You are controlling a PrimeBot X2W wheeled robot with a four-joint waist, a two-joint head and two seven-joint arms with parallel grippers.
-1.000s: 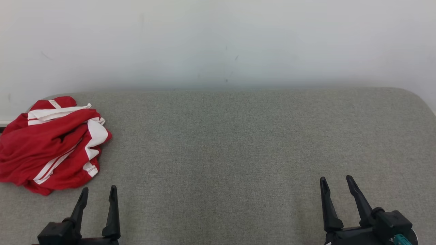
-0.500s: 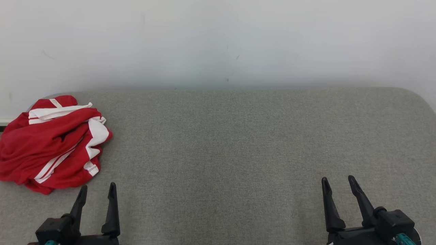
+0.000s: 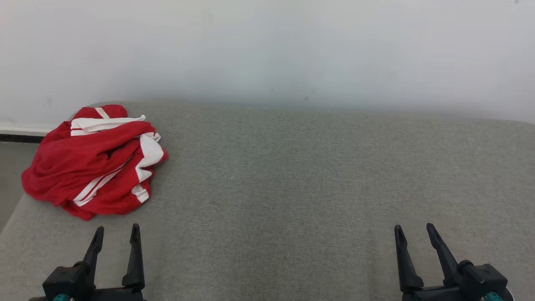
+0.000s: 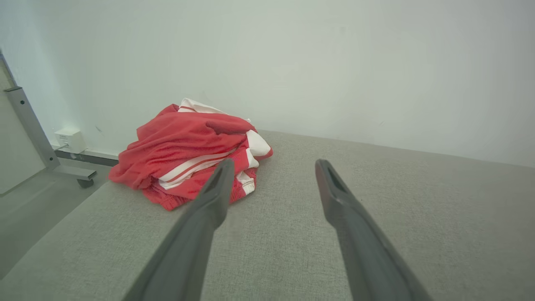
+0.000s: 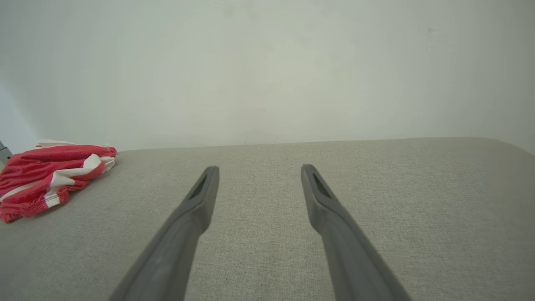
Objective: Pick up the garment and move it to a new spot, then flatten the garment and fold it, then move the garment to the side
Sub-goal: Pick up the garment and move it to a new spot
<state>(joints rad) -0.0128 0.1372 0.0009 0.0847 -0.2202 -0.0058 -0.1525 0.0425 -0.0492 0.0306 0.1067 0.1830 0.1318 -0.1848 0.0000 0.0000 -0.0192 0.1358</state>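
The garment (image 3: 94,161) is a crumpled red heap with white stripes, lying at the far left of the grey padded surface (image 3: 292,175). It also appears left of centre in the left wrist view (image 4: 188,152) and at the left edge of the right wrist view (image 5: 46,175). My left gripper (image 3: 117,232) stands open just in front of the garment, a short gap from it, with nothing between its fingers. Over at the lower right, my right gripper (image 3: 413,230) is open and empty, far from the garment.
A pale wall (image 3: 267,50) rises directly behind the surface. The surface's left edge (image 3: 12,219) drops to the floor beside the garment. In the left wrist view a grey metal stand leg (image 4: 35,133) and a white wall box (image 4: 69,140) sit beyond that edge.
The head camera has turned left, so the whole picture has shifted right and the surface's left edge now shows. Both grippers stay open and the garment has not moved.
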